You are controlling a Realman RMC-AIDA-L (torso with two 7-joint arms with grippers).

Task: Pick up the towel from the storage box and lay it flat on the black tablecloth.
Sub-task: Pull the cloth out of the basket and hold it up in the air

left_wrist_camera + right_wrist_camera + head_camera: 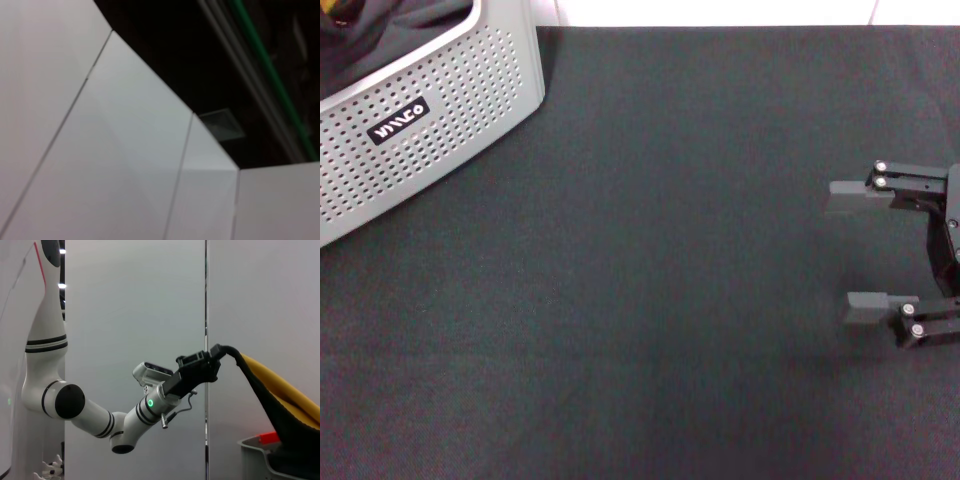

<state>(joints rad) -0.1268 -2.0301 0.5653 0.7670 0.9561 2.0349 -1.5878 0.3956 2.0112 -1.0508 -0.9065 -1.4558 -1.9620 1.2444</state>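
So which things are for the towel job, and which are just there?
For the job:
towel, held up by the left gripper
storage box
black tablecloth
right gripper, open over the tablecloth

Just there:
white wall panels
green strip
small red thing by the box

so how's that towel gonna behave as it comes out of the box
Probably floppy: in the right wrist view the towel sags from the left gripper down into the storage box. It looks light, as one pinch lifts it. It may land folded on the black tablecloth, needing spreading.
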